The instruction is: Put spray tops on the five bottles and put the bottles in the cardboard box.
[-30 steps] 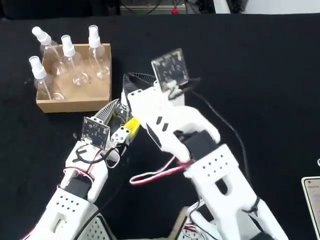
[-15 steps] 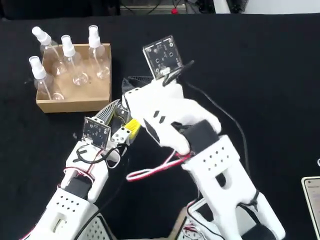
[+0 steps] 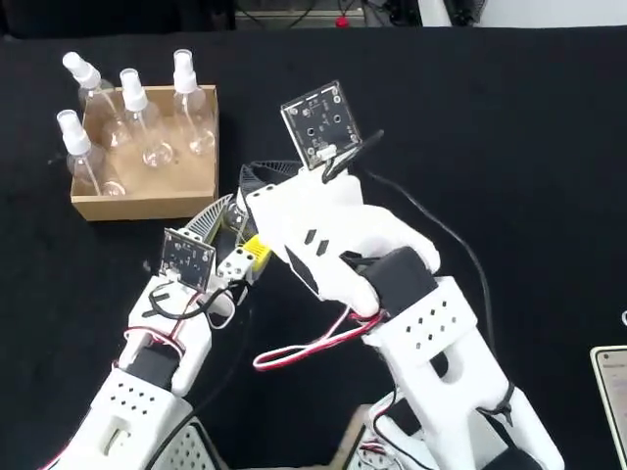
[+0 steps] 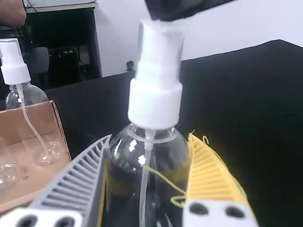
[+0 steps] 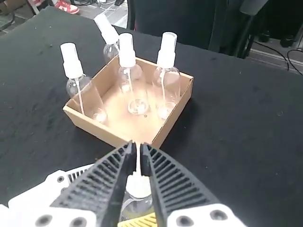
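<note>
My left gripper (image 4: pixel 149 138) is shut on a clear bottle (image 4: pixel 147 158), which stands upright between the grey and yellow fingers. A white spray top (image 4: pixel 156 85) sits on the bottle's neck. From above, my right gripper (image 5: pixel 137 145) is shut empty, its fingertips at the tip of that spray top (image 5: pixel 137 182). In the high view both grippers meet just right of the cardboard box (image 3: pixel 147 201), left gripper (image 3: pixel 230 223) below right gripper (image 3: pixel 263 179). Several capped bottles (image 3: pixel 147 127) stand in the box (image 5: pixel 109 132), one at its far corner leaning outward.
The black table (image 3: pixel 509 147) lies open to the right and behind the arms. A pale flat device (image 3: pixel 612 377) sits at the right edge. A red and white cable (image 3: pixel 304 343) loops under the right arm.
The right arm's wrist tipped up and to the left, then settled back a little. The left arm and the bottle stayed put.
</note>
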`<state>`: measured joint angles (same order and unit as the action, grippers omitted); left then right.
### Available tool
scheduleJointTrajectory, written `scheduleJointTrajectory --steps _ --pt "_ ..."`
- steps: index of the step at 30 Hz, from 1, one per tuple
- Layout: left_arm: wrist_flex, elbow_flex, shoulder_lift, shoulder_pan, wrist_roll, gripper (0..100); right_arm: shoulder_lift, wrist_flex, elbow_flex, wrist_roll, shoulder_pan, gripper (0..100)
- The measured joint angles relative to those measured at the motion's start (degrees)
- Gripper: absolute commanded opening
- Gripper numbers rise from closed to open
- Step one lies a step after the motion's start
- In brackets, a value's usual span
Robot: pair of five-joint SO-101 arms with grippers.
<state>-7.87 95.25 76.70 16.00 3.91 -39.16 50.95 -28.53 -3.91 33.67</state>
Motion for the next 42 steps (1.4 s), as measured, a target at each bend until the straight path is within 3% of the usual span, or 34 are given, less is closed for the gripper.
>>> scheduleJointTrajectory --steps 16,24,31,42 --pt "0.09 0.00 -0.09 0.00 0.00 4 -0.35 0.00 -0.79 0.00 0.00 1.1" --pt "0.09 0.00 -0.09 0.35 0.00 4 -7.74 -0.62 -6.24 0.00 0.00 1.3" --pt "0.09 0.00 -0.09 0.00 0.00 4 -10.73 -8.00 -12.75 0.00 0.09 13.2" --pt "0.00 0.00 0.00 0.00 0.00 4 -20.66 -6.77 -14.33 0.09 0.26 11.1"
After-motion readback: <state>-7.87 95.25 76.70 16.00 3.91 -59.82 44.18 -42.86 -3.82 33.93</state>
